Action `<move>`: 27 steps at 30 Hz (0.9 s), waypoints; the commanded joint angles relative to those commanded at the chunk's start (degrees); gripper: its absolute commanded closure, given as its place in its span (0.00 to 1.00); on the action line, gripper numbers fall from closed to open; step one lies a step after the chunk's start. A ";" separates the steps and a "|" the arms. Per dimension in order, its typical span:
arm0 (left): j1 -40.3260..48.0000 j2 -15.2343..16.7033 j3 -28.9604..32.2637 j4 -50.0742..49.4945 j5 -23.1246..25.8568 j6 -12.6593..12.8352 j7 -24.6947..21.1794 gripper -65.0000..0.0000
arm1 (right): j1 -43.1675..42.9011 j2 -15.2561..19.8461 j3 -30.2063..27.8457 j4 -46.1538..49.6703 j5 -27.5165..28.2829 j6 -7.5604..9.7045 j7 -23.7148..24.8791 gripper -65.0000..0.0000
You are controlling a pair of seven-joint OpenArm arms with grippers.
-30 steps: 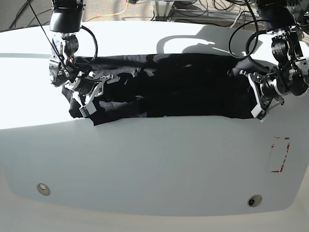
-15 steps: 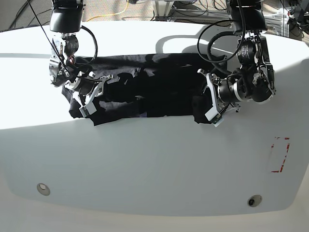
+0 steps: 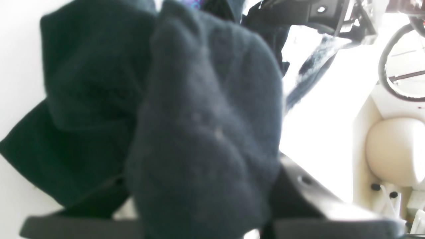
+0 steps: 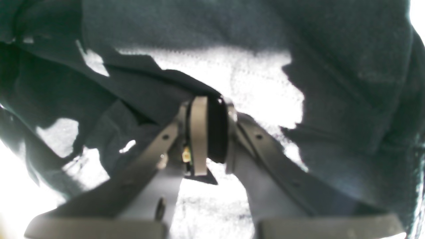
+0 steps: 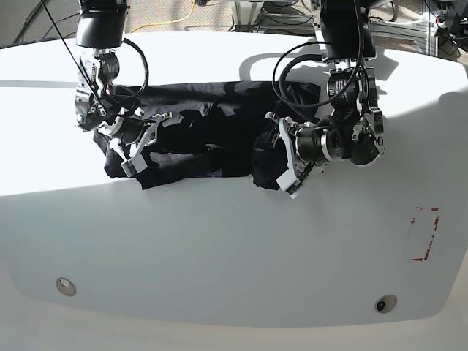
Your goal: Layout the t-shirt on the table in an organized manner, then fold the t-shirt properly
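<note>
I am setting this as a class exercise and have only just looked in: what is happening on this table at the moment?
A two-armed robot is folding a black t-shirt on the white table. The left pincer grips a bunched end of the shirt, held over the middle of the garment, so that side is doubled across. The right pincer is clamped on cloth at the opposite end, which lies rumpled. The fold is only partly made.
</note>
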 joint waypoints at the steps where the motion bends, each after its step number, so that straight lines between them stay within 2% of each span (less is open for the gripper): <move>1: -0.09 0.09 0.26 -0.09 0.00 0.00 0.00 0.85 | 0.00 0.00 0.00 0.00 0.00 0.00 0.00 0.90; 3: -0.26 0.09 0.88 -0.09 0.00 0.00 0.00 0.80 | 0.00 0.00 0.00 0.00 0.00 0.00 0.00 0.90; 6: -0.44 0.35 1.41 -0.09 -0.26 0.00 0.00 0.64 | 0.00 0.00 -0.18 0.00 0.00 0.00 0.00 0.90; 8: -0.44 1.49 1.58 -0.09 -0.44 0.00 0.00 0.50 | 0.00 0.00 -0.18 0.00 0.00 0.00 0.00 0.90; 11: -0.79 3.25 2.02 0.09 -1.23 0.00 0.00 0.38 | 0.00 0.00 -0.18 0.00 -0.09 0.00 0.00 0.90; 15: -2.46 3.59 5.89 0.09 -5.98 0.00 0.00 0.38 | 0.00 0.00 -0.18 0.00 -0.26 0.00 0.00 0.90; 19: -3.78 3.59 7.03 0.09 -8.62 0.00 0.00 0.39 | 0.00 -0.09 -0.26 0.00 -0.26 0.00 0.00 0.90; 23: -4.84 3.59 5.27 0.09 -7.65 0.00 0.00 0.39 | 0.00 -0.09 -0.26 0.00 -0.35 0.00 0.00 0.90; 27: -5.27 0.53 1.41 0.09 -5.19 0.00 0.00 0.39 | 0.00 0.00 -0.18 0.00 -0.35 0.00 0.00 0.90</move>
